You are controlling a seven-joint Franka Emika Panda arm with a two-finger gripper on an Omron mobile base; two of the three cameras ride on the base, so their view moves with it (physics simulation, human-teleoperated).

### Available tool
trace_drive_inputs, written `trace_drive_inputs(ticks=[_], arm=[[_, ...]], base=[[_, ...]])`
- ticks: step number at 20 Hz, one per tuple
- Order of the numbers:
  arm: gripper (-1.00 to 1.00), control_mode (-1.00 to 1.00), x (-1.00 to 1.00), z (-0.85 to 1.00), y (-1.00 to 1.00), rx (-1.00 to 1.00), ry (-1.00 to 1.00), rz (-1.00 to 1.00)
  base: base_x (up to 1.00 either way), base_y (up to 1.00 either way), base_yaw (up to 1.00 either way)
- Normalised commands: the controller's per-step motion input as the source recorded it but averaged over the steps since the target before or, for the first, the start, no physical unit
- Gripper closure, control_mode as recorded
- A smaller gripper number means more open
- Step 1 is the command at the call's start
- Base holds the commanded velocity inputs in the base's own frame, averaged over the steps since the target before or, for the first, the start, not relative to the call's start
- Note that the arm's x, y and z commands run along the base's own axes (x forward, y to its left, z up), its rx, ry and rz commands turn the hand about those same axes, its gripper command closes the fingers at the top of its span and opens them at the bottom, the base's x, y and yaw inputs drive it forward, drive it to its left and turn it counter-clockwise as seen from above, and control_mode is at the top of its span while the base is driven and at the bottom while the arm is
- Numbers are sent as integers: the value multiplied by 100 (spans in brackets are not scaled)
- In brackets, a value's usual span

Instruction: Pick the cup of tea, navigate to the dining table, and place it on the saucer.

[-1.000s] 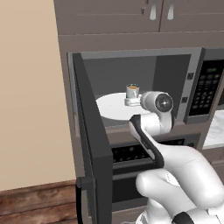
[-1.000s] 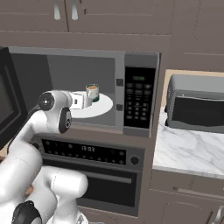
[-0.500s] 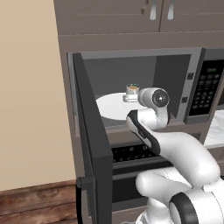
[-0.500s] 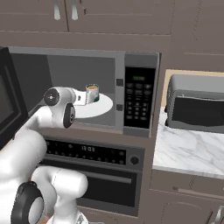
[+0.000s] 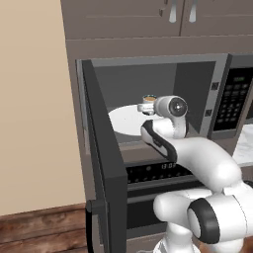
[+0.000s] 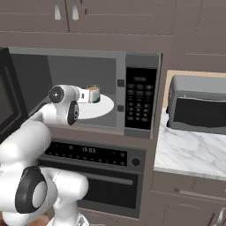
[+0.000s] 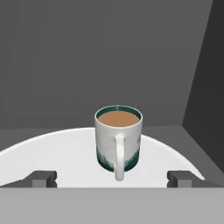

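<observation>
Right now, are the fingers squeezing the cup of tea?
No, the fingers stand wide apart in front of the cup of tea, which sits untouched on the white turntable.

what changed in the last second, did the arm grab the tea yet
The arm has reached further into the microwave, bringing the open gripper closer to the cup of tea. Nothing gripped yet. The cup stays upright on the turntable; the door stays open.
</observation>
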Motion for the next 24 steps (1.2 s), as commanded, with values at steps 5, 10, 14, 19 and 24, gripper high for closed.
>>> trace_drive_inputs(ticks=[5, 10, 14, 19, 24], arm=[[-100, -100, 23, -1, -2, 0, 0, 0], [-100, -100, 21, -4, -1, 0, 1, 0], [-100, -100, 18, -12, -2, 0, 0, 0], [-100, -100, 14, -16, -9, 2, 0, 0], [-100, -100, 12, -15, -13, 4, 0, 0]], base=[[0, 0, 0], [0, 0, 0], [0, 0, 0], [0, 0, 0], [0, 0, 0]])
